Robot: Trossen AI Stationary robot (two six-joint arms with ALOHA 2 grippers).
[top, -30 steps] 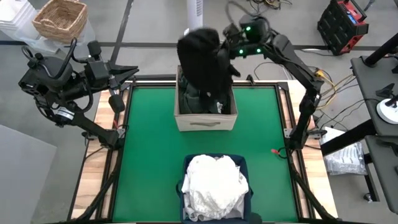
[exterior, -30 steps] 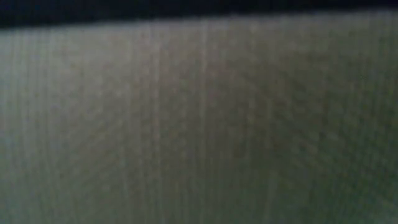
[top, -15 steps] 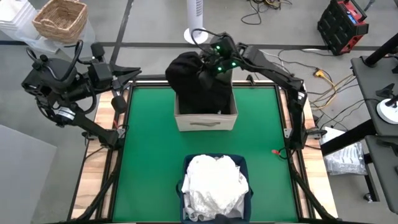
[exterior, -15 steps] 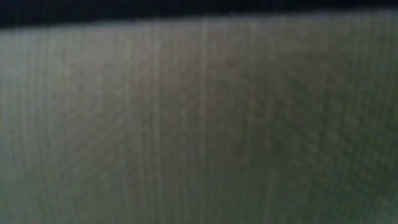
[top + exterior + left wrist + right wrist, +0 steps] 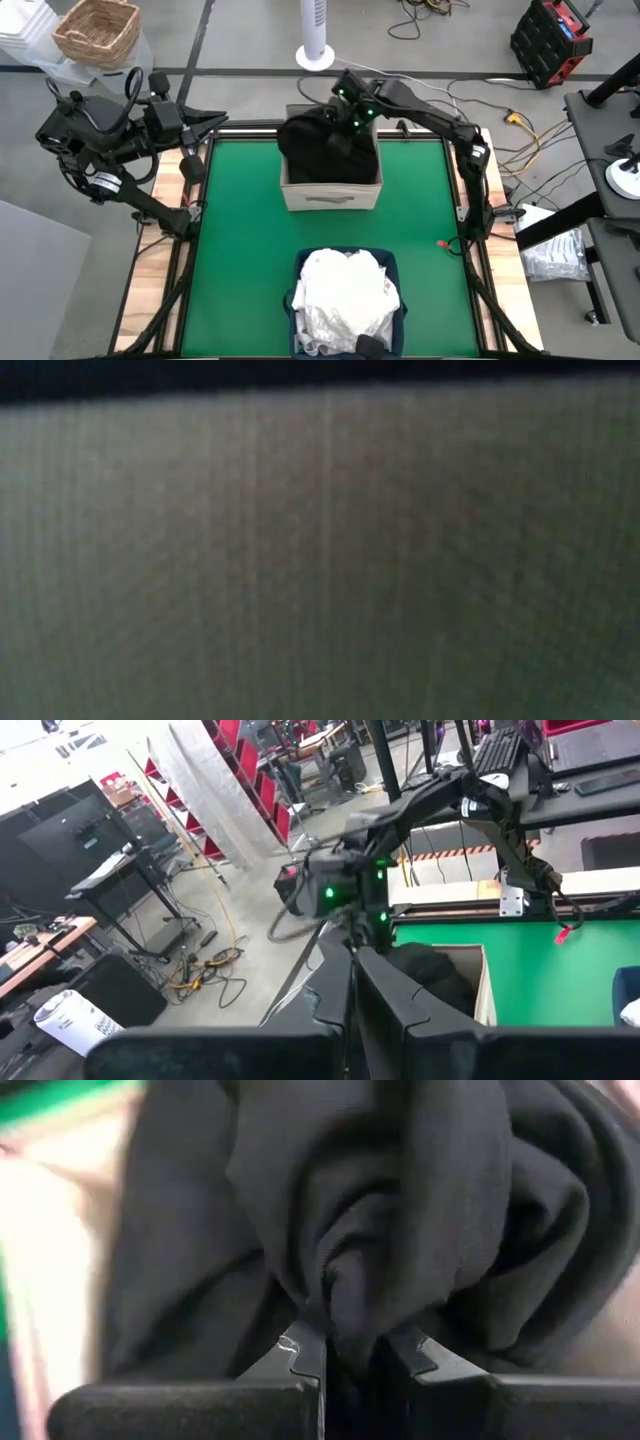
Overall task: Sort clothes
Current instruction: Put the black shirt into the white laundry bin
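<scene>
Black garment (image 5: 325, 150) over the beige box (image 5: 331, 191)
Only the right wrist view shows the right hand (image 5: 348, 1348) pinching its folds; left hand (image 5: 215, 118) looks closed, parked aside.

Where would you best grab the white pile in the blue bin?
Pinch a raised fold at the crown of the white clothes, coming straight down. The heap mounds above the blue bin, so its top is open while the walls block its sides.

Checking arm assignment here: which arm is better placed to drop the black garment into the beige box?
Right. The right gripper is shut on the black garment, directly over the beige box. The left gripper waits outside the table's far left corner, holding nothing.
</scene>
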